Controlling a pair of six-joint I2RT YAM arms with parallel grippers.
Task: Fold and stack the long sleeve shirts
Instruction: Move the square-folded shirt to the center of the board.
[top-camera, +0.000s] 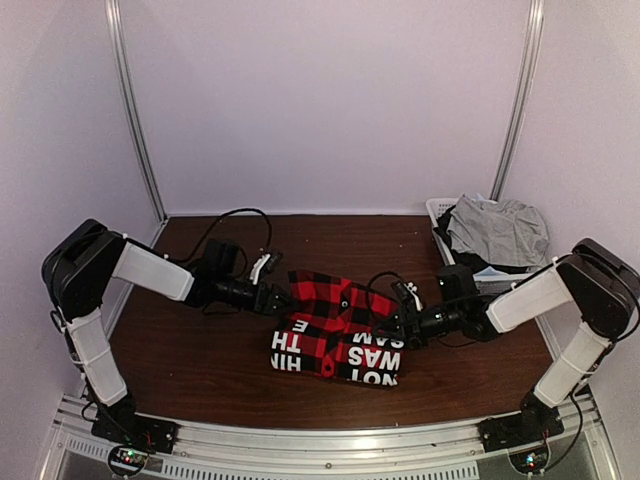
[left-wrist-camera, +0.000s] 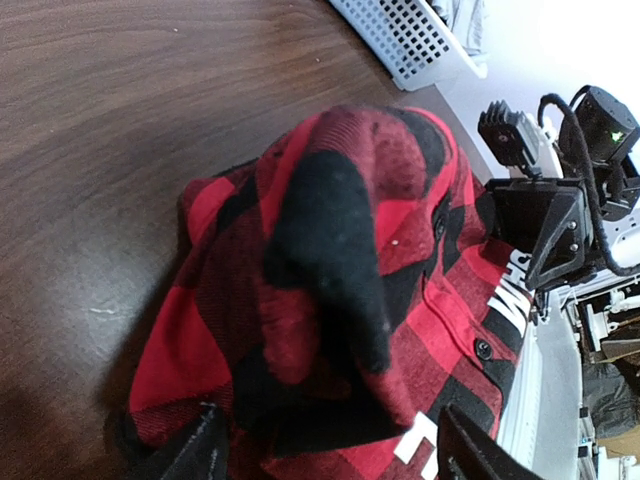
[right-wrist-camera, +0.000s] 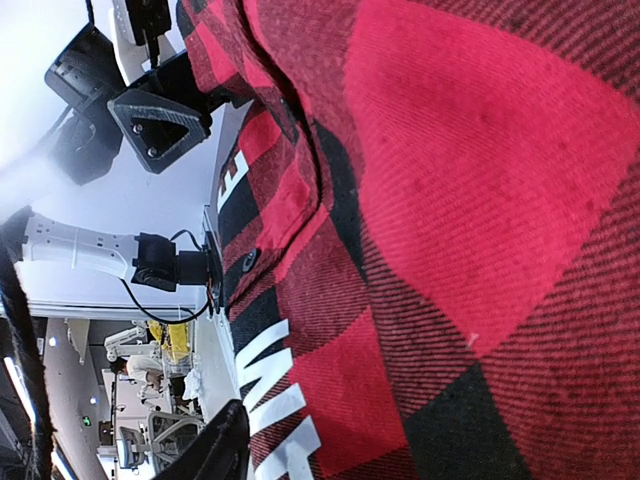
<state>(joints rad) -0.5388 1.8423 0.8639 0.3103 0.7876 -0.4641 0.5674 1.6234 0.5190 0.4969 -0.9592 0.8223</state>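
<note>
A red-and-black check long sleeve shirt (top-camera: 340, 325) with white lettering lies folded at the table's middle. My left gripper (top-camera: 283, 298) is at its upper left edge. In the left wrist view its fingers (left-wrist-camera: 195, 452) stand wide apart, open, with bunched cloth of the shirt (left-wrist-camera: 340, 270) humped just ahead of and between them. My right gripper (top-camera: 402, 325) is at the shirt's right edge. In the right wrist view the shirt (right-wrist-camera: 480, 200) fills the frame close up. Only one of its fingers (right-wrist-camera: 215, 450) shows and the other is hidden by cloth.
A white mesh basket (top-camera: 437, 208) at the back right holds a grey garment (top-camera: 500, 232); the basket (left-wrist-camera: 405, 35) also shows in the left wrist view. Brown tabletop (top-camera: 190, 350) surrounds the shirt. White walls close in the back and sides.
</note>
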